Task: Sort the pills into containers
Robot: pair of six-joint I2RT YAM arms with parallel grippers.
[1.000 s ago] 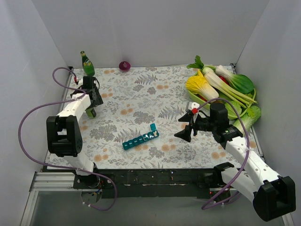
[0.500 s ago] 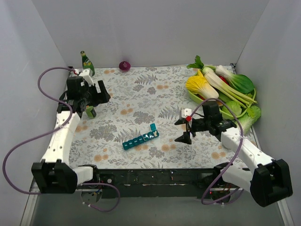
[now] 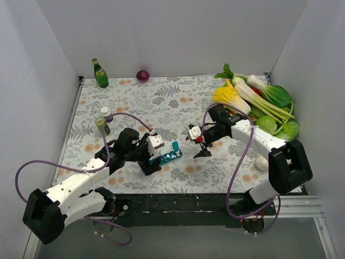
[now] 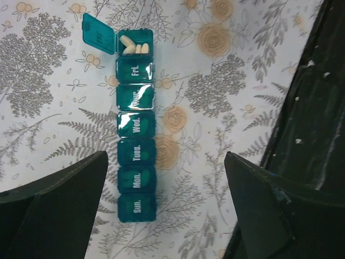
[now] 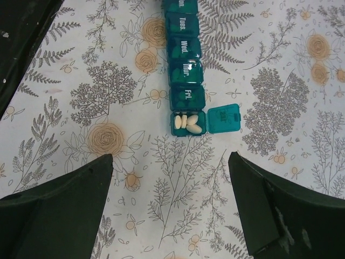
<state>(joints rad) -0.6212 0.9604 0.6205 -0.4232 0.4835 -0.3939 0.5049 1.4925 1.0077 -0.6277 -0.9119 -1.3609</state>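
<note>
two open grippers hung over the strip, neither holding anything. the left gripper had its jaws spread wide, with the strip straight below and between its fingers, sunday end nearest. the right gripper, also spread and empty, had the strip just ahead of it, the one open compartment closest. about four pale pills lay in that end compartment, its lid swung open to the side; the other six lids were shut. by that showing, sorting had barely begun. the next move likely called for one arm to steady the strip or pop another lid while the other made a fine pinch on a single pill. lids read sun., mon., tues., wed. and fri.; thursday's was glared out below the left gripper but read thur. ahead of the right. the open lid's word was too small to read.
</note>
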